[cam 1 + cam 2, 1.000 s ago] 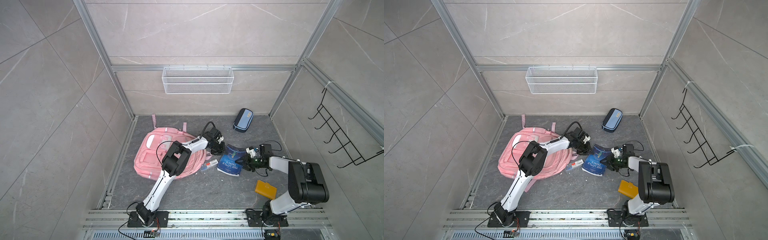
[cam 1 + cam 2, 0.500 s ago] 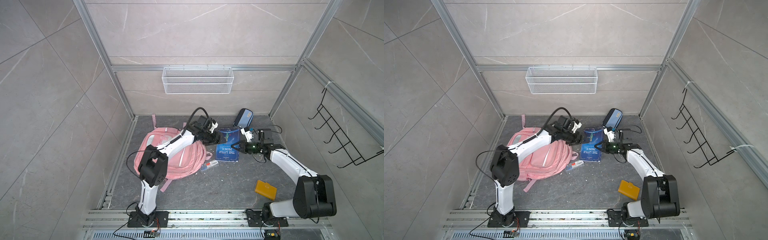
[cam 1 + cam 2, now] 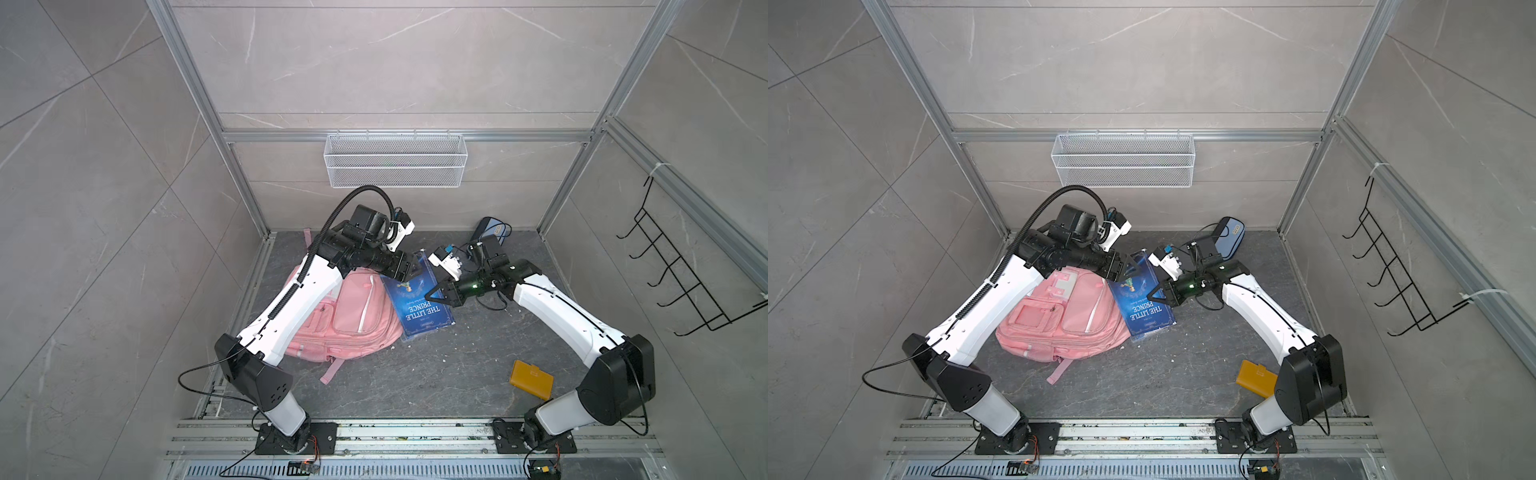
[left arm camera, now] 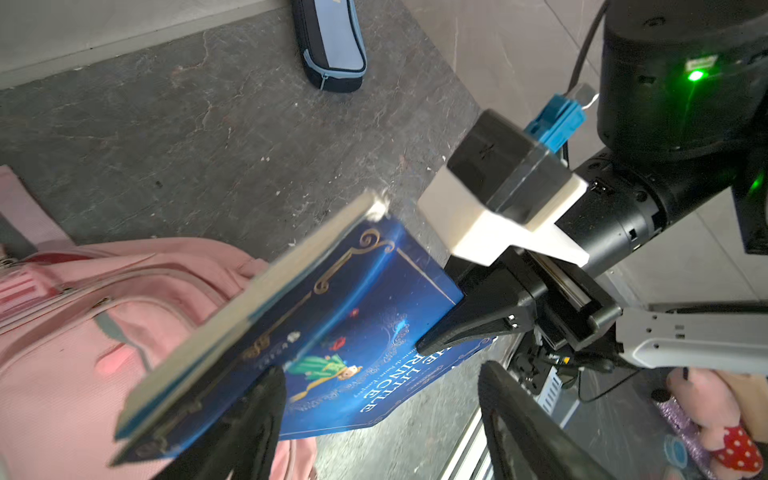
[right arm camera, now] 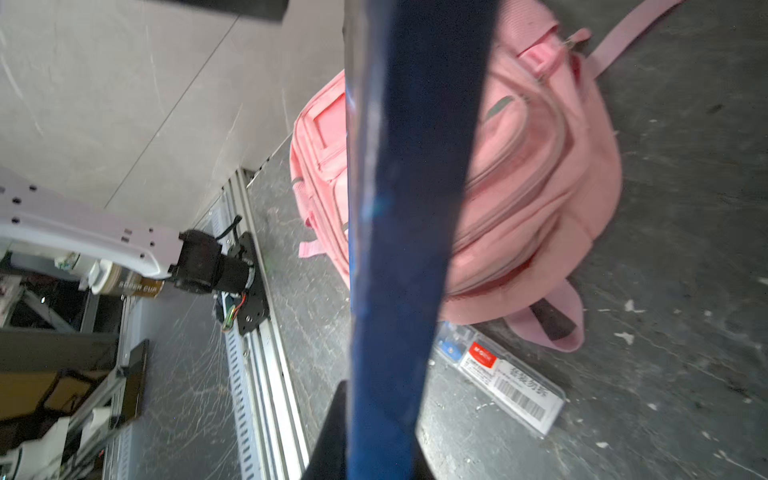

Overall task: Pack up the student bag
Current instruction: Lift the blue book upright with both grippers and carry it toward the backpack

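Pink student bag (image 3: 361,316), one; right jaws clamp one blue book (image 3: 426,319); left jaws apart.

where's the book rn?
The book is at the centre of both top views, pinched by the right gripper just right of the pink bag, with the open left gripper by its far end.

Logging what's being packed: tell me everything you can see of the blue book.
Blue hardcover book, gold ornament and title "THE LITTLE PRINCE" on the cover, pale page edges. The right gripper is shut on one edge, holding it tilted beside the pink backpack; the open left gripper hovers at its far end.
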Available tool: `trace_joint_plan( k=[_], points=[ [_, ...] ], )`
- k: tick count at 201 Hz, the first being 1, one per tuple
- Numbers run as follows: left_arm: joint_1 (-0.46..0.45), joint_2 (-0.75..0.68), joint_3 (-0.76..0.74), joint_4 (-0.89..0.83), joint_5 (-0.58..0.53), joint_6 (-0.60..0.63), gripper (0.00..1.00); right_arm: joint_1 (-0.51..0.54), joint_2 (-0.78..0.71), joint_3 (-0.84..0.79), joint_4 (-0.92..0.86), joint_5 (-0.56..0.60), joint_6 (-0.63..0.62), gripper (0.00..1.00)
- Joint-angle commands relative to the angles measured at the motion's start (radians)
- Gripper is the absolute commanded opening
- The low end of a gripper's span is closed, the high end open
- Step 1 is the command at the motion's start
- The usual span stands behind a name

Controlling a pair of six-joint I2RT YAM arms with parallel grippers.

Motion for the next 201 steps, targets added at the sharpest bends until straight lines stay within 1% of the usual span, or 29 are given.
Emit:
trace_joint_plan(
  k=[1,21,57,84,118,145,159,174,196,201],
  points=[
    [0.016,-0.032,0.053,-0.140,-0.070,0.134,0.75,0.034,0.028,0.098,-0.127,-0.036,-0.135,0.00],
    [0.032,-0.056,0.034,-0.145,-0.071,0.175,0.76,0.061,0.034,0.120,-0.134,-0.070,-0.135,0.00],
    [0.079,-0.115,-0.051,-0.120,-0.003,0.199,0.76,0.102,0.023,0.130,-0.148,-0.110,-0.123,0.00],
    [0.082,-0.125,-0.120,-0.094,0.102,0.175,0.76,0.136,0.021,0.126,-0.165,-0.117,-0.129,0.00],
    [0.082,-0.112,-0.158,-0.087,0.242,0.153,0.77,0.138,0.031,0.163,-0.206,-0.124,-0.159,0.00],
    [0.082,-0.130,-0.194,-0.076,0.274,0.139,0.77,0.135,0.050,0.200,-0.244,-0.117,-0.196,0.00],
    [0.082,-0.138,-0.225,-0.072,0.295,0.129,0.73,0.136,0.062,0.216,-0.263,-0.111,-0.219,0.00],
    [0.083,-0.146,-0.258,-0.068,0.311,0.126,0.67,0.134,0.073,0.238,-0.284,-0.105,-0.242,0.00],
    [0.083,-0.175,-0.296,-0.032,0.312,0.094,0.54,0.123,0.087,0.260,-0.294,-0.098,-0.249,0.00],
    [0.083,-0.182,-0.302,-0.025,0.311,0.088,0.49,0.119,0.089,0.262,-0.292,-0.101,-0.246,0.00]
  ],
)
